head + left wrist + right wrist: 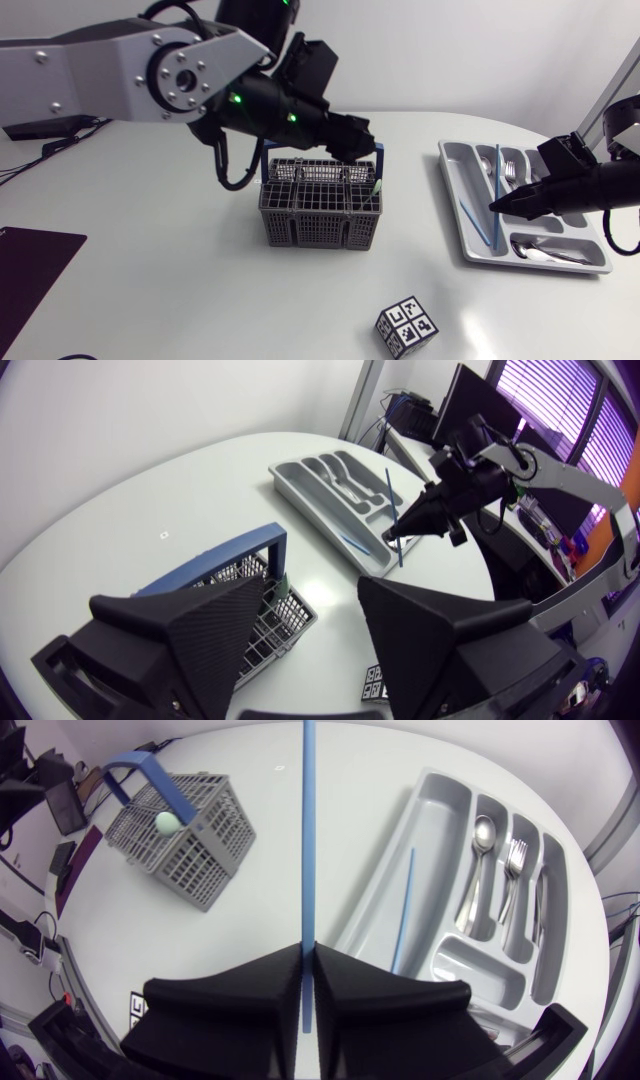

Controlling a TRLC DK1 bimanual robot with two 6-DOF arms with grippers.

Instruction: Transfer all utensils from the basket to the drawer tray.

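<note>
- Nearest you on the table (180, 300) stands a marker cube (407, 326), well apart from everything else; a dark mat (30, 270) lies at the left edge.
- The basket (320, 215) sits mid-table. Its blue handle (140, 765) stands upright, and one pale green utensil tip (168, 821) shows inside it.
- Your left gripper (313, 588) hangs over the basket's far rim. Its fingers are spread wide with nothing between them.
- Your right gripper (307, 952) is over the drawer tray (468, 968), fingers pressed together on a thin blue stick (307, 840) from both sides. The stick stands nearly upright, crosswise to the fingers (whether its lower end touches the tray cannot be told).
- In the tray, a second blue stick (403, 910) lies in the long compartment on the basket side. A spoon (481, 830) and a fork (515, 860) lie in neighbouring slots beyond it.
</note>
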